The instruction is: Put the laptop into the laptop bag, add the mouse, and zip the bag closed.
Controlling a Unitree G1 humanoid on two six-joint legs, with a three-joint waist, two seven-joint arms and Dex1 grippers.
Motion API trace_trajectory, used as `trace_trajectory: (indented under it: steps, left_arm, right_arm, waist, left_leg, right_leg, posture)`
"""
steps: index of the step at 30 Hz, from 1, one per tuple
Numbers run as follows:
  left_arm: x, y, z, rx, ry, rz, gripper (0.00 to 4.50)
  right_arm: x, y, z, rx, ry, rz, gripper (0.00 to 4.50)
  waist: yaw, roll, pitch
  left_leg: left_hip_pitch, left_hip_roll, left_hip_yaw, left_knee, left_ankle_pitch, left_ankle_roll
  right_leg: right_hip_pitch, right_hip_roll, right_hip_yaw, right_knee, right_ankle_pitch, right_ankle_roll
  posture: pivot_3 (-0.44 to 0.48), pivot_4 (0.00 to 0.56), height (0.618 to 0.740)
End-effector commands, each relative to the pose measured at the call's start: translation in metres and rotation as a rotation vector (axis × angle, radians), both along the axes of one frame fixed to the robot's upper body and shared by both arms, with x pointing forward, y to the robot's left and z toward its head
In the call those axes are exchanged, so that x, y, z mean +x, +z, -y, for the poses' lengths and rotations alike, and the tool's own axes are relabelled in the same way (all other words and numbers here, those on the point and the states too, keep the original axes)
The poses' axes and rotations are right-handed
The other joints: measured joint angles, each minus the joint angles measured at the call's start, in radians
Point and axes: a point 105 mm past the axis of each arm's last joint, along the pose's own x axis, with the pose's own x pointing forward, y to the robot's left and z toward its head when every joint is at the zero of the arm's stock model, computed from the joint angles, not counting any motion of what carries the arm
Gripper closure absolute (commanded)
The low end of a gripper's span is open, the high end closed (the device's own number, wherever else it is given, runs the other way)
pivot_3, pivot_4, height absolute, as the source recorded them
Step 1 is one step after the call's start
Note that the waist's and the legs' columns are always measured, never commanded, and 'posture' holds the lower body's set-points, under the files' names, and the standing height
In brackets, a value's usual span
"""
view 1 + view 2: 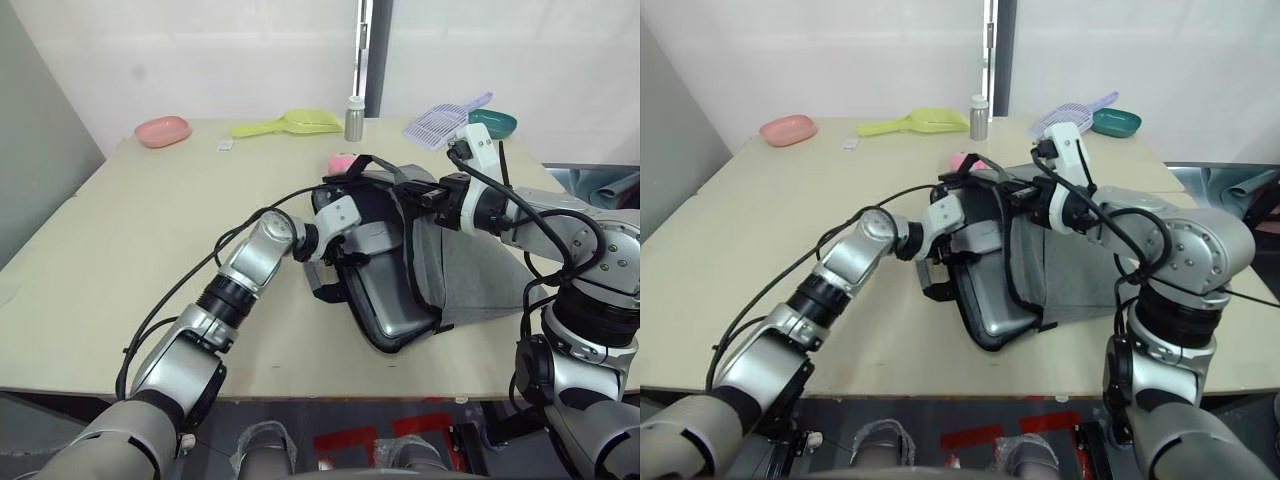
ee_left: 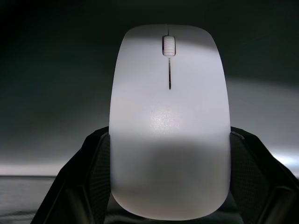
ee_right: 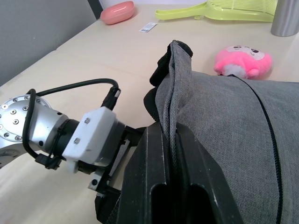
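Observation:
The grey laptop bag (image 1: 470,262) lies on the table with its mouth gaping toward my left arm. The silver-grey laptop (image 1: 386,296) sits inside it, with one rounded corner showing at the opening. My right gripper (image 3: 172,186) is shut on the bag's upper fabric edge (image 3: 174,88) and holds that flap lifted. My left gripper (image 1: 348,245) reaches into the opening. In the left wrist view the white mouse (image 2: 169,116) is clamped between its black fingers (image 2: 91,177), against the bag's dark interior.
A pink plush toy (image 1: 343,160) lies just behind the bag. Along the back of the table stand a pink dish (image 1: 163,130), a yellow-green scoop (image 1: 290,124), a silver bottle (image 1: 355,118), a purple scoop (image 1: 440,122) and a teal bowl (image 1: 493,123).

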Motion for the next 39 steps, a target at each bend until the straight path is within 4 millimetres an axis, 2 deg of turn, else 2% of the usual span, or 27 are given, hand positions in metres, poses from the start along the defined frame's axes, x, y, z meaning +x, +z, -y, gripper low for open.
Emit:
trace_trajectory:
  steps: [1, 7, 11, 13, 15, 17, 21, 24, 27, 31, 35, 38, 39]
  left_arm:
    - [0.006, -0.008, 0.010, 0.013, 0.024, -0.006, 1.69]
    - [0.009, -0.010, 0.029, -0.011, 0.020, -0.009, 1.69]
    - [0.009, -0.013, 0.033, -0.014, 0.013, -0.017, 1.69]
    - [0.006, -0.014, 0.030, -0.021, -0.002, -0.027, 0.63]
    - [0.004, -0.015, 0.026, -0.030, -0.006, -0.045, 0.02]
    - [0.009, -0.008, 0.021, -0.044, 0.026, -0.011, 0.02]
    - [-0.005, 0.010, 0.016, -0.097, -0.035, 0.020, 0.02]
    - [-0.017, 0.027, 0.002, -0.134, -0.049, 0.056, 0.02]
    - [-0.020, 0.046, -0.010, -0.196, -0.014, 0.081, 0.02]
    - [-0.032, 0.073, -0.030, -0.295, 0.016, 0.037, 0.02]
    - [-0.035, 0.080, -0.055, -0.268, 0.056, 0.051, 0.02]
    - [-0.047, 0.087, -0.083, -0.319, 0.058, -0.022, 0.02]
    - [-0.058, 0.089, -0.097, -0.336, 0.029, -0.063, 0.02]
  right_arm:
    - [-0.007, 0.014, -0.002, 0.001, 0.019, 0.073, 4.48]
    - [-0.008, 0.013, -0.003, -0.002, 0.020, 0.070, 4.48]
    - [-0.008, 0.010, -0.002, -0.010, 0.015, 0.065, 4.48]
    - [-0.008, 0.009, -0.001, -0.013, 0.011, 0.064, 4.50]
    - [-0.009, 0.009, 0.000, -0.015, 0.008, 0.063, 4.50]
    - [-0.009, 0.008, 0.001, -0.016, 0.007, 0.061, 4.50]
    - [-0.009, 0.006, 0.003, -0.024, 0.002, 0.055, 4.50]
    - [-0.009, 0.006, 0.006, -0.028, -0.005, 0.051, 4.50]
    - [-0.009, 0.005, 0.007, -0.029, -0.005, 0.047, 4.50]
    - [-0.008, 0.003, 0.008, -0.029, -0.005, 0.039, 4.50]
    - [-0.007, 0.000, 0.007, -0.025, -0.001, 0.031, 4.50]
    - [-0.006, -0.003, 0.004, -0.014, 0.012, 0.018, 4.50]
    - [-0.007, -0.006, 0.001, -0.008, 0.021, 0.009, 4.50]
  waist:
    - [0.004, 0.000, 0.000]
    - [0.005, 0.000, 0.000]
    - [0.006, 0.000, 0.000]
    - [0.006, 0.000, 0.000]
    - [0.006, 0.000, 0.000]
    - [0.006, 0.000, 0.000]
    - [0.006, 0.000, 0.000]
    - [0.006, 0.001, 0.001]
    - [0.007, 0.002, 0.001]
    - [0.004, 0.002, 0.001]
    - [0.000, 0.002, 0.002]
    - [-0.006, 0.003, 0.002]
    - [-0.010, 0.003, 0.002]
  left_leg:
    - [0.000, 0.000, 0.000, 0.000, 0.000, 0.000]
    - [0.000, 0.000, 0.000, 0.000, 0.000, 0.000]
    - [0.000, 0.000, 0.000, 0.000, 0.000, 0.000]
    - [0.000, 0.000, 0.000, 0.000, 0.000, 0.000]
    - [0.000, 0.000, 0.000, 0.000, 0.000, 0.000]
    - [0.000, 0.000, 0.000, 0.000, 0.000, 0.000]
    - [0.000, 0.000, 0.000, -0.001, 0.000, 0.000]
    - [0.000, 0.000, 0.000, -0.002, 0.000, 0.000]
    - [-0.001, 0.000, 0.000, -0.003, 0.000, 0.000]
    - [-0.001, 0.000, 0.000, -0.003, 0.000, 0.000]
    - [0.000, 0.000, 0.000, -0.006, 0.000, 0.000]
    - [-0.001, 0.000, 0.001, -0.006, 0.000, 0.000]
    - [-0.001, 0.000, 0.001, -0.007, 0.000, -0.001]
  right_leg:
    - [0.000, 0.000, 0.000, 0.000, 0.000, 0.000]
    - [0.000, 0.000, 0.000, 0.000, 0.000, 0.000]
    - [0.000, 0.000, 0.000, 0.000, 0.000, 0.000]
    - [0.000, 0.000, 0.000, 0.000, 0.001, 0.000]
    - [0.000, 0.000, 0.000, 0.000, 0.001, 0.000]
    - [0.000, 0.000, 0.000, -0.001, 0.000, 0.000]
    - [0.000, 0.000, 0.000, -0.001, 0.001, 0.000]
    - [0.000, 0.000, 0.000, -0.003, 0.001, 0.000]
    - [0.000, 0.000, -0.001, -0.005, 0.001, 0.000]
    - [0.000, 0.000, -0.001, -0.006, 0.001, 0.000]
    - [0.000, 0.000, -0.001, -0.006, 0.000, 0.000]
    - [0.000, 0.000, -0.001, -0.008, 0.001, 0.000]
    - [-0.001, 0.000, -0.002, -0.008, 0.001, 0.000]
  posture:
    - [0.000, 0.150, 0.740]
    - [0.000, 0.150, 0.740]
    - [0.000, 0.150, 0.740]
    - [0.000, 0.150, 0.740]
    - [0.000, 0.150, 0.740]
    - [0.000, 0.150, 0.740]
    - [0.000, 0.150, 0.740]
    - [0.000, 0.150, 0.740]
    - [0.000, 0.150, 0.740]
    - [0.000, 0.150, 0.740]
    - [0.000, 0.150, 0.740]
    - [0.000, 0.150, 0.740]
    - [0.000, 0.150, 0.740]
